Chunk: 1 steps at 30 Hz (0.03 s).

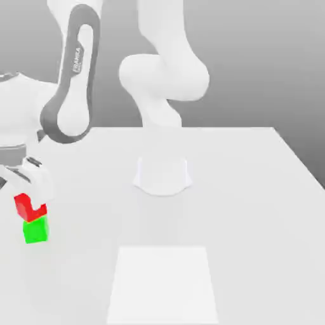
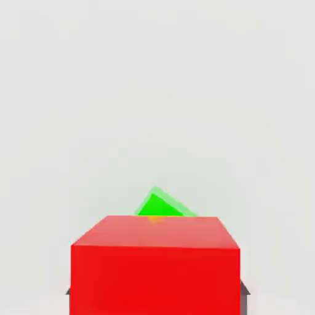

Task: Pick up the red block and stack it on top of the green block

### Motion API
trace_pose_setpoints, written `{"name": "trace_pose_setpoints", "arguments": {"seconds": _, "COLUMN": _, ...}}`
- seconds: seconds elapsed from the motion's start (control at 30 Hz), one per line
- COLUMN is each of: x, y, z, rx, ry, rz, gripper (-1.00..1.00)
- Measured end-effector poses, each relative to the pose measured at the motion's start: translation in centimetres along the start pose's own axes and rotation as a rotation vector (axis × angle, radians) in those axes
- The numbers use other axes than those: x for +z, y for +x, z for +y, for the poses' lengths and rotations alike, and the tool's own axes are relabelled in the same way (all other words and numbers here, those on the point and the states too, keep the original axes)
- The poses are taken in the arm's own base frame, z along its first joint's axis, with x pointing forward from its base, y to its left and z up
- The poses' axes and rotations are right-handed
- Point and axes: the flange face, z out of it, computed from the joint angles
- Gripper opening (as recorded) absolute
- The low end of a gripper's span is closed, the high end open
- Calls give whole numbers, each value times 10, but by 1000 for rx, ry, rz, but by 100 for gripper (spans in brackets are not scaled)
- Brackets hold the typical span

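Observation:
The red block [image 1: 25, 206] sits on top of the green block [image 1: 35, 230] near the table's edge, at the exterior view's left. It rests a little off-centre, shifted toward that left side. My gripper [image 1: 30, 198] comes down from above and straddles the red block, its white hand covering the block's upper right corner. In the hand view the red block [image 2: 155, 264] is very close, and a corner of the green block [image 2: 161, 205] peeks out from beneath it, turned at an angle to it.
The arm's white base [image 1: 162, 176] stands on the table [image 1: 254, 190] at mid-depth. A pale square patch [image 1: 163, 282] is marked on the tabletop near the front. The arm's links [image 1: 73, 82] hang over the left side.

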Motion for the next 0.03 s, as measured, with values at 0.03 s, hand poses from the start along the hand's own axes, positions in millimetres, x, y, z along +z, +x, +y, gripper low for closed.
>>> {"name": "trace_pose_setpoints", "arguments": {"seconds": 0.03, "x": 0, "y": 0, "z": 0, "rx": 0, "ry": 0, "rz": 0, "gripper": 100}}
